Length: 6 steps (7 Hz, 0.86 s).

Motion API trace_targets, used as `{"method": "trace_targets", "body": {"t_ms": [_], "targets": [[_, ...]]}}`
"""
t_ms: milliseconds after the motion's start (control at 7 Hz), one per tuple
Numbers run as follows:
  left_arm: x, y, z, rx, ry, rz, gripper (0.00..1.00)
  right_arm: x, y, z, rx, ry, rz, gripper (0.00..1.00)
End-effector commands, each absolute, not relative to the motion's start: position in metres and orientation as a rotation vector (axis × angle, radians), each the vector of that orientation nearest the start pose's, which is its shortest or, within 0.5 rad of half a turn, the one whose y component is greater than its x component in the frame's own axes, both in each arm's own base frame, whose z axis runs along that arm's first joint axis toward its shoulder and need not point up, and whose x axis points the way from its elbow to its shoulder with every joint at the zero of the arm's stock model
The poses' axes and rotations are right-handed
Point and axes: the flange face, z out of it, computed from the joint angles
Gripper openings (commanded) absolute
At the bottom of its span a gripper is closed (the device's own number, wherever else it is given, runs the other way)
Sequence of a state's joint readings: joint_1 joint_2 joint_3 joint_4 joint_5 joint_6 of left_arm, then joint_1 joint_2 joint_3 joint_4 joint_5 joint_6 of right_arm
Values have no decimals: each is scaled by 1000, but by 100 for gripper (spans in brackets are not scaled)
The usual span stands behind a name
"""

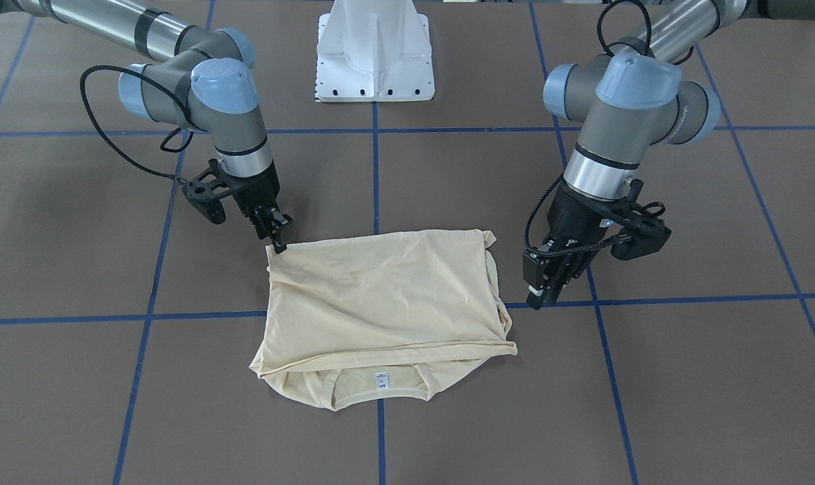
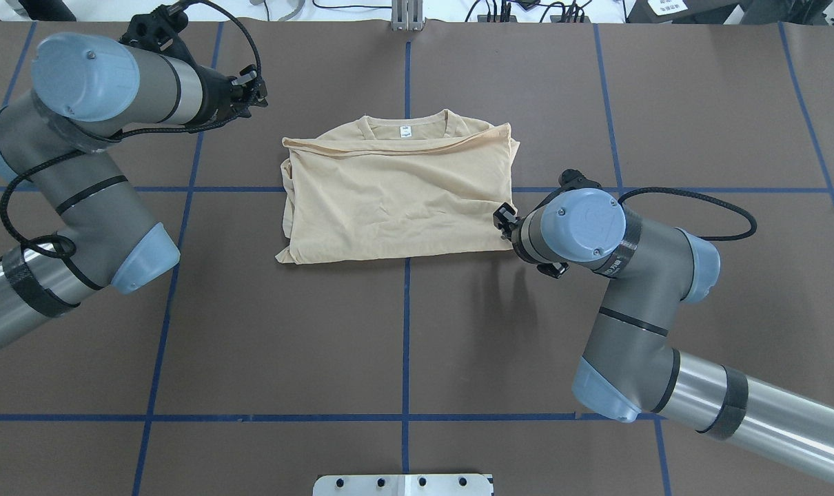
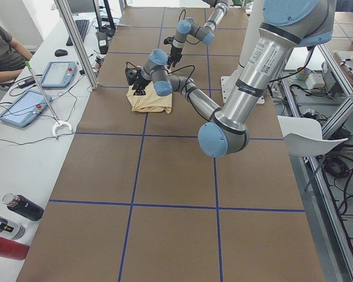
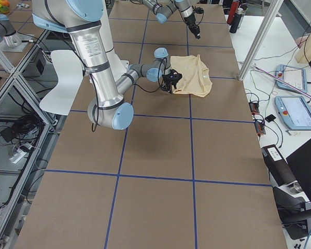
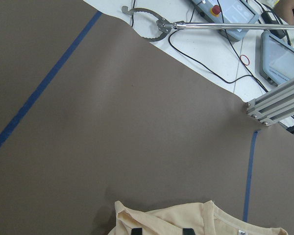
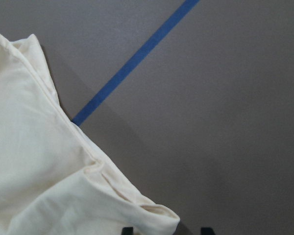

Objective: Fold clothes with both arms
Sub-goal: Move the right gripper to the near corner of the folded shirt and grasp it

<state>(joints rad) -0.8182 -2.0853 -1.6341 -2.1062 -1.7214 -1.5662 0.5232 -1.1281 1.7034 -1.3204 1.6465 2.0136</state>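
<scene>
shirt (image 1: 380, 296) lies folded, a thin wrinkled cream rectangle.

Folded cream T-shirt (image 4: 193, 77) lies on the brown counter (image 4: 155, 176). The near arm's right gripper (image 4: 171, 86) is at its edge; the far left gripper (image 4: 197, 34) hangs well apart.

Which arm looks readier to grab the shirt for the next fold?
Probably right: the right gripper, open, sits at the T-shirt corner near the robot, while the left gripper hangs beside the opposite side, seemingly off the cloth.
</scene>
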Motion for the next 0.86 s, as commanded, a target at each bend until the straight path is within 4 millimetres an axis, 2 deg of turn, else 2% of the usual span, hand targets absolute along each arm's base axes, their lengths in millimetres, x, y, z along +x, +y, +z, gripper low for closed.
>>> {"method": "trace_targets", "body": {"t_ms": [0, 143, 286, 714], "targets": [[371, -571, 273, 352, 1083, -658, 39, -507, -439, 323, -34, -858, 881, 55], [371, -570, 274, 353, 1083, -657, 39, -511, -442, 318, -32, -863, 888, 39], [370, -568, 284, 359, 1066, -667, 39, -511, -443, 318, -29, -863, 887, 0], [371, -567, 283, 362, 1066, -666, 39, -505, -447, 316, -27, -860, 884, 0]]}}
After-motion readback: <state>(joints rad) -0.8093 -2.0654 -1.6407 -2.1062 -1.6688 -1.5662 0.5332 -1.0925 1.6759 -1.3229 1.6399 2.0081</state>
